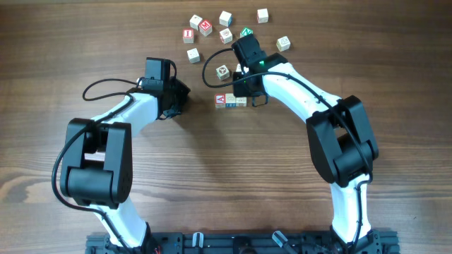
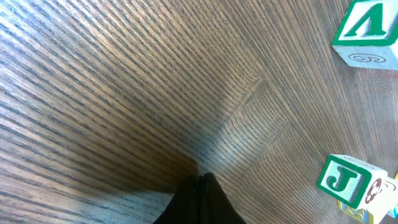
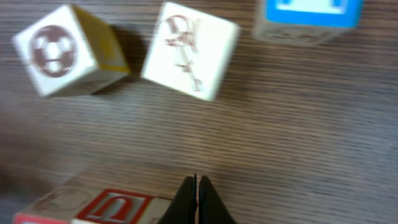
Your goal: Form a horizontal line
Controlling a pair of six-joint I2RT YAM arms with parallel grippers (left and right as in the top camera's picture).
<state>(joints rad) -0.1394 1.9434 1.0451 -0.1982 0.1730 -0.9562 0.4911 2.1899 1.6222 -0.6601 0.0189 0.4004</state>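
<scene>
The horizontal line (image 1: 231, 101) is a short row of three small cubes just right of the table's middle, with a red-lettered cube (image 1: 221, 101) at its left end. My right gripper (image 1: 245, 92) is shut and empty, its tips right at the row's right end. In the right wrist view the shut tips (image 3: 198, 186) sit just beside a red-lettered cube of the row (image 3: 112, 208). My left gripper (image 1: 181, 92) is shut and empty, left of the row and apart from it. Its tips (image 2: 200, 182) hover over bare wood.
Several loose letter cubes lie at the back (image 1: 205, 27). One loose cube (image 1: 222, 71) with a ball picture (image 3: 62, 50) sits just behind the row, next to a pale cube (image 3: 189, 50). Green J (image 2: 348, 180) and A (image 2: 367, 31) cubes show right of the left gripper.
</scene>
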